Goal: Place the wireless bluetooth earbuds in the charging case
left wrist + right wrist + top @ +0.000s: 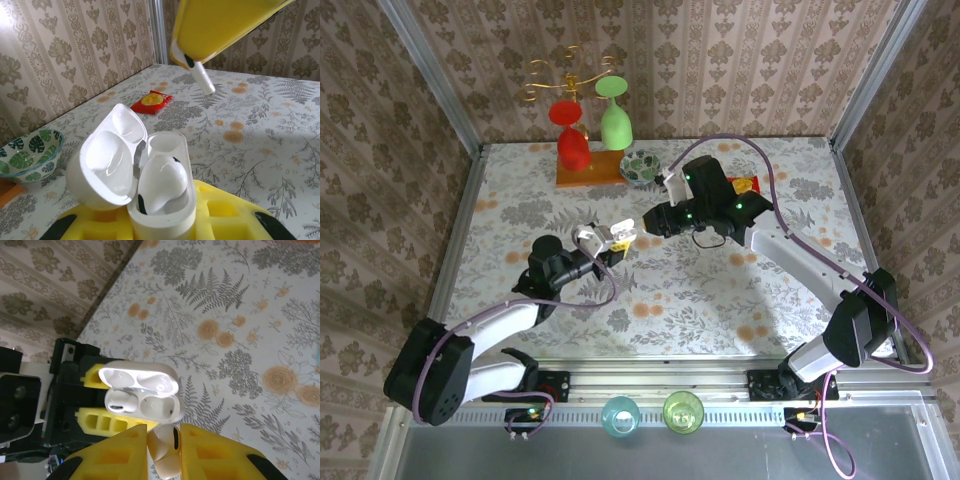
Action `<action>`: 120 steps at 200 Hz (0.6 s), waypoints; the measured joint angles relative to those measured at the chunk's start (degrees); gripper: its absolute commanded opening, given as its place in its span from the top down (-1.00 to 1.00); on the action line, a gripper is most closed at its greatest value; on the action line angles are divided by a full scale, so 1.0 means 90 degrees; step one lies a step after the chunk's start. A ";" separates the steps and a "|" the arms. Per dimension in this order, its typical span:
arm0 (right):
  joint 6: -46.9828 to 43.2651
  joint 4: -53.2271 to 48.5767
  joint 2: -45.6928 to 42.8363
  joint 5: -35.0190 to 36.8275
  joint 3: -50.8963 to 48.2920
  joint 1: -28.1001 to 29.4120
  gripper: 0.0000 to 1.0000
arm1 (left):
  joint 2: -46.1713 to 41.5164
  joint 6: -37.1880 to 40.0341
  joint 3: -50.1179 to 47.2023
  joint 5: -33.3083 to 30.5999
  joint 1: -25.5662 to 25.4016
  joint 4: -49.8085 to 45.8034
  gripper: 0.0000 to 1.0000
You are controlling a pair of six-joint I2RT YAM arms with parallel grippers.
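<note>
The white charging case (160, 210) is held upright with its lid (107, 165) flipped open, and my left gripper (161, 222) is shut on its base with yellow pads. One earbud (162, 185) sits in the near slot; the far slot (165, 144) is bare. My right gripper (166, 446) is shut on a second earbud (167, 450), hovering just beside the open case (142, 402), close to its bare slot (160, 407). From the left wrist, that earbud's stem (204, 80) pokes out below the right pads. In the top view both grippers (610, 242) (655, 220) meet mid-table.
A leaf-patterned bowl (640, 166) and a red packet (745, 185) lie behind the grippers. A wooden rack with a red glass (573, 145) and a green glass (615, 125) stands at the back. Two cups (620, 414) (683, 410) sit at the near rail.
</note>
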 measured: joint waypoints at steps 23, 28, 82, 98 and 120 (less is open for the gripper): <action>0.0046 0.0187 0.0061 -0.0058 0.0017 0.0036 0.60 | 0.0036 -0.0211 0.0029 0.0022 -0.0029 0.0238 0.78; 0.0049 0.0221 0.0085 -0.0073 0.0024 0.0044 0.60 | 0.0036 -0.0260 0.0029 0.0034 -0.0029 0.0289 0.78; 0.0160 0.0321 0.0362 -0.0194 0.0136 0.0046 0.62 | 0.0036 -0.0508 0.0053 0.0044 -0.0029 0.0427 0.78; 0.0163 0.0345 0.0362 -0.0194 0.0136 0.0046 0.63 | 0.0036 -0.0520 0.0053 0.0044 -0.0029 0.0427 0.78; 0.0163 0.0423 0.0359 -0.0194 0.0136 0.0046 0.63 | 0.0039 -0.0529 0.0053 0.0041 -0.0029 0.0430 0.78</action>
